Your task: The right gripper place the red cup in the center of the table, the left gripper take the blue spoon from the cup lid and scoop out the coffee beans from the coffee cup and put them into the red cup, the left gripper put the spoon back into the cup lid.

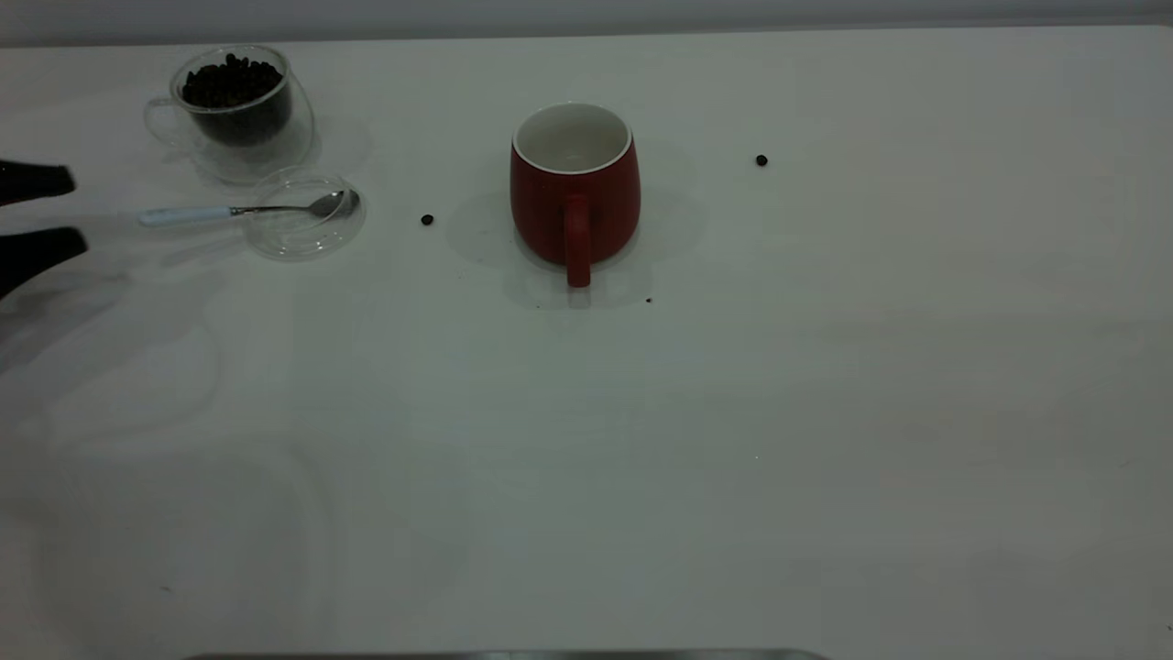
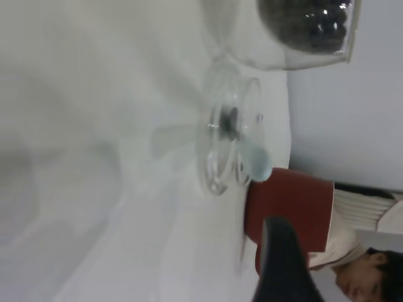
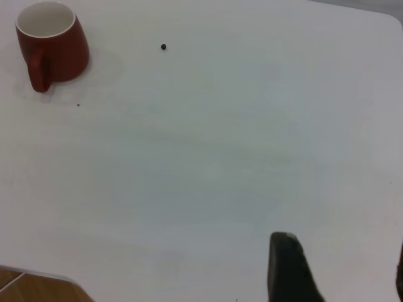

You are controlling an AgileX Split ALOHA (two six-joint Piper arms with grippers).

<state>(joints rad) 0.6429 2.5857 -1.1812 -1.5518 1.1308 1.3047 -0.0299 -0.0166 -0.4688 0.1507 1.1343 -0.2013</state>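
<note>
Red cup (image 1: 574, 188) upright mid-table (image 1: 825, 412), empty: placing done. Blue spoon (image 1: 240, 212) untouched on cup lid (image 1: 303, 220), left of red cup; coffee cup (image 1: 235, 103) behind lid, full of coffee beans (image 1: 231, 82). Left gripper (image 1: 41, 213) open, just left of spoon handle; scooping and spoon return left. Right gripper (image 3: 340, 267) open, well clear of red cup

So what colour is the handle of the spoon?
Pale light blue; the blue spoon shows best in the exterior view.

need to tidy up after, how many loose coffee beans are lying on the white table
2 clear ones: a dark round bean between the clear glass lid and the dark-red ceramic mug, another right of the mug. A tiny speck near its handle may be a fragment.
</note>
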